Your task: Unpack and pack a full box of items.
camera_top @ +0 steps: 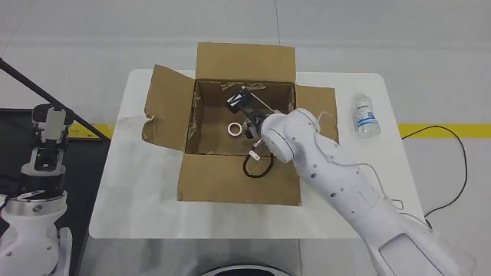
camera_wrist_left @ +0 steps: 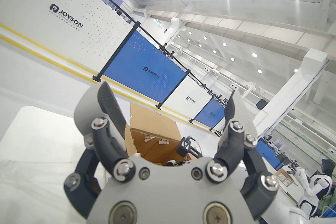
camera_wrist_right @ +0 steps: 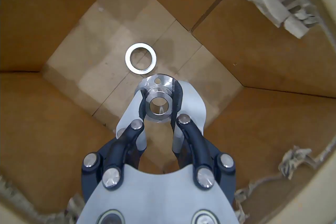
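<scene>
Right gripper is hanging down inside the open cardboard box. Its fingers are drawn most of the way in, pinching the raised hub of a metal flange from two sides. The flange is clear of the box floor.

A flat steel ring is lying on the floor below the flange, not touching it.

Left gripper is sitting off to the side of the worktop, pointing upward, fingers spread wide and holding nothing.

A bottle is resting on the worktop outside the box.

Handling, judged:
- Flange: looks like solid machined metal, so rigid, heavy for its bulk and slick. Gripping across the hub seems the soundest hold.
- Ring: thin and lying flat, so it is likely awkward to lift. Pinching across its rim seems best.
</scene>
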Robot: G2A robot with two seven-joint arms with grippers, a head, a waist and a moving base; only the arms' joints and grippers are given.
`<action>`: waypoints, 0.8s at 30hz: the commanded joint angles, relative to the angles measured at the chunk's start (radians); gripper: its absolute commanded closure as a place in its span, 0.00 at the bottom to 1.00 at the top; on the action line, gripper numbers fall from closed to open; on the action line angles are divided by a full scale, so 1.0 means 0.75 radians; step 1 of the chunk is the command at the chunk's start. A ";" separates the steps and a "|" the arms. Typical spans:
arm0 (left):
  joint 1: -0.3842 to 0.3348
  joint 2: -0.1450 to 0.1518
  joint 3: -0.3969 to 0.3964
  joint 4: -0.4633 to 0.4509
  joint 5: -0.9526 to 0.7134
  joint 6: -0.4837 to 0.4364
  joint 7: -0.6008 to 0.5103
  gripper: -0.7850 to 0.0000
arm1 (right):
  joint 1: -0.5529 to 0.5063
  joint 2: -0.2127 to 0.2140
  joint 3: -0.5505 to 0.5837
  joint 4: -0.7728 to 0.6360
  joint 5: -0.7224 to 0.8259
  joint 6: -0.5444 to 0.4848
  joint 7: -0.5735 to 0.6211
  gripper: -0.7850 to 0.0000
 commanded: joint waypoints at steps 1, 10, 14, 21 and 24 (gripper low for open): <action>0.000 0.000 0.000 0.000 0.000 0.000 0.000 0.00 | 0.039 -0.027 -0.039 0.109 -0.008 0.033 -0.021 1.00; 0.000 0.000 0.000 0.000 0.000 0.000 0.000 0.00 | 0.140 -0.130 -0.119 0.406 0.051 0.043 -0.074 1.00; 0.000 0.000 0.000 0.000 0.000 0.000 0.000 0.00 | 0.156 -0.154 -0.128 0.459 0.052 0.029 -0.081 0.85; 0.000 0.000 0.000 0.000 0.000 0.000 0.000 0.00 | 0.156 -0.172 -0.119 0.473 0.023 0.022 -0.088 0.64; 0.000 0.000 0.000 0.000 0.000 0.000 0.000 0.00 | 0.147 -0.167 -0.103 0.436 -0.010 0.025 -0.080 0.60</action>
